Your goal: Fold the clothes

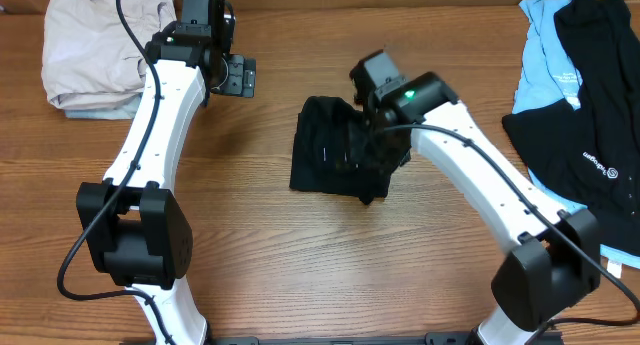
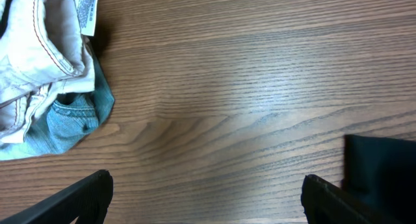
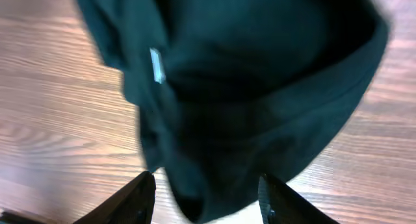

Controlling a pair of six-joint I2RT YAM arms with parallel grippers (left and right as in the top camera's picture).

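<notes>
The plain black garment lies bunched and partly folded at the middle of the table. In the right wrist view it fills about half the frame, with its small white tag showing. My right gripper hangs over its right part. In the right wrist view its fingers are open, with the black fabric's edge between them; that view is blurred. My left gripper is open and empty above bare wood, left of the garment. The left wrist view shows its fingers wide apart and the black garment's edge at the right.
A beige garment lies piled at the back left, with light blue-green cloth under it. At the right edge lie a light blue garment and a black one with a white logo.
</notes>
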